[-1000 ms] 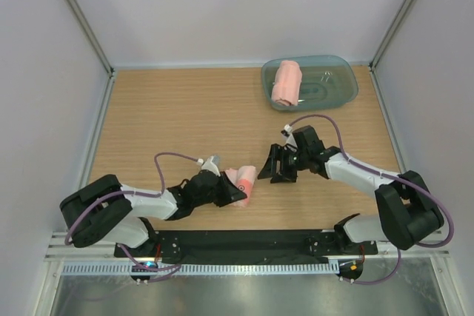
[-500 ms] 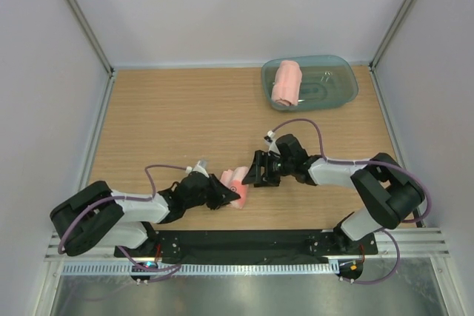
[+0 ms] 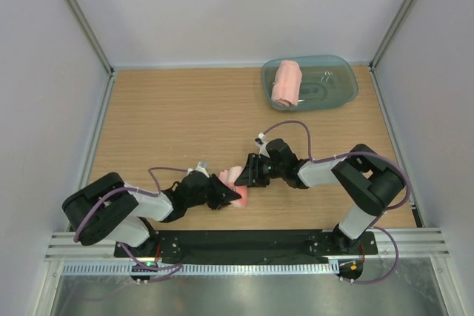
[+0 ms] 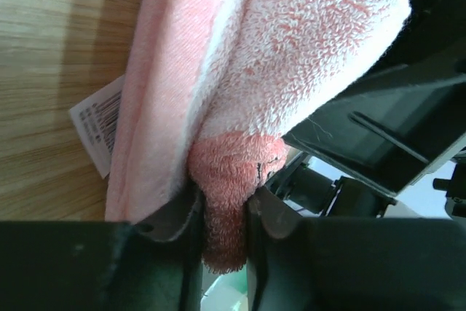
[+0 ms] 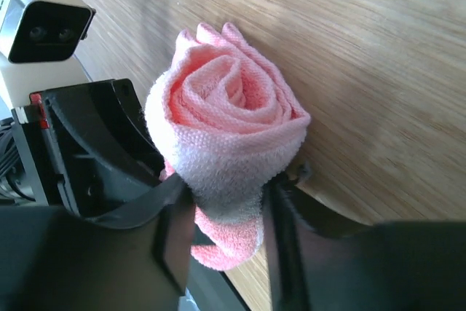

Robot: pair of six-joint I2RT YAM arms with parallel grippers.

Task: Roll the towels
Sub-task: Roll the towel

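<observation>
A rolled salmon-pink towel (image 3: 237, 185) lies near the table's front middle, its spiral end facing the right wrist camera (image 5: 227, 111). My left gripper (image 3: 222, 197) comes in from the left. It is shut on a fold of that towel's end (image 4: 227, 202), which fills the narrow gap between its jaws (image 4: 223, 213). My right gripper (image 3: 246, 175) meets the roll from the right, and its jaws (image 5: 226, 216) press on both sides of the roll. A second rolled towel (image 3: 286, 82) lies in the tub.
The translucent blue-green tub (image 3: 337, 86) stands at the back right of the wooden table (image 3: 170, 116). White walls with metal posts close in the sides and back. The two grippers sit almost nose to nose around the roll.
My right arm has swung left from open table to the roll, and its jaws have narrowed onto it. The left gripper stayed on the towel, shifting slightly to the left.
</observation>
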